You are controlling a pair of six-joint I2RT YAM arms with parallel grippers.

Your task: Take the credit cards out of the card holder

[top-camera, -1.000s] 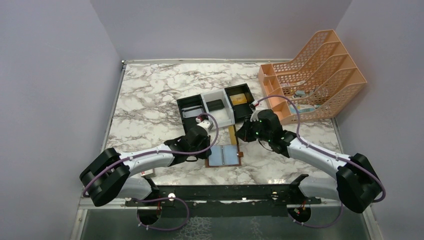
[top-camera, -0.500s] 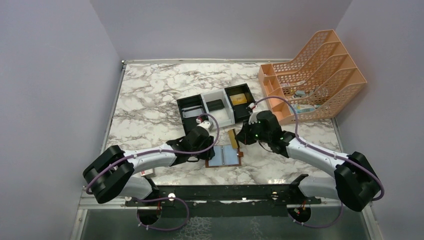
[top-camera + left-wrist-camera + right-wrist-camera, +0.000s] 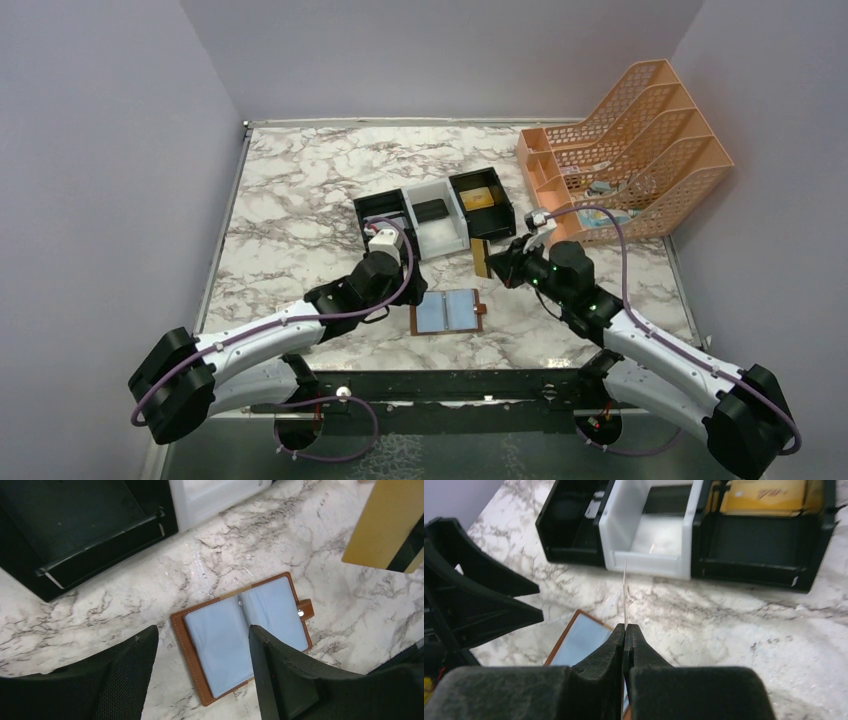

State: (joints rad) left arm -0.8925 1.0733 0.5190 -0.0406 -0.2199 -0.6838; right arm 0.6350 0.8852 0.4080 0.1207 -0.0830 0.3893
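Note:
The brown card holder (image 3: pixel 447 312) lies open on the marble, its blue-grey pockets (image 3: pixel 235 635) facing up. My left gripper (image 3: pixel 202 630) hovers open just above it, one finger left of it, the other over its middle, and touching nothing; in the top view it (image 3: pixel 400 298) is at the holder's left edge. My right gripper (image 3: pixel 500 268) is shut on a gold credit card (image 3: pixel 481 260), held on edge above the table, behind and to the right of the holder. That card (image 3: pixel 625 595) shows edge-on above the shut right gripper (image 3: pixel 625 627), and as a gold face (image 3: pixel 387 525).
A black-white-black tray (image 3: pixel 455 225) stands just behind the holder, with a gold card (image 3: pixel 478 198) in its right compartment and a dark card (image 3: pixel 430 210) in the white one. An orange file rack (image 3: pixel 625 150) fills the back right corner.
My left gripper opened and drew up and back from the holder. My right gripper lifted the gold card away from the holder, slightly to the right and toward the tray.

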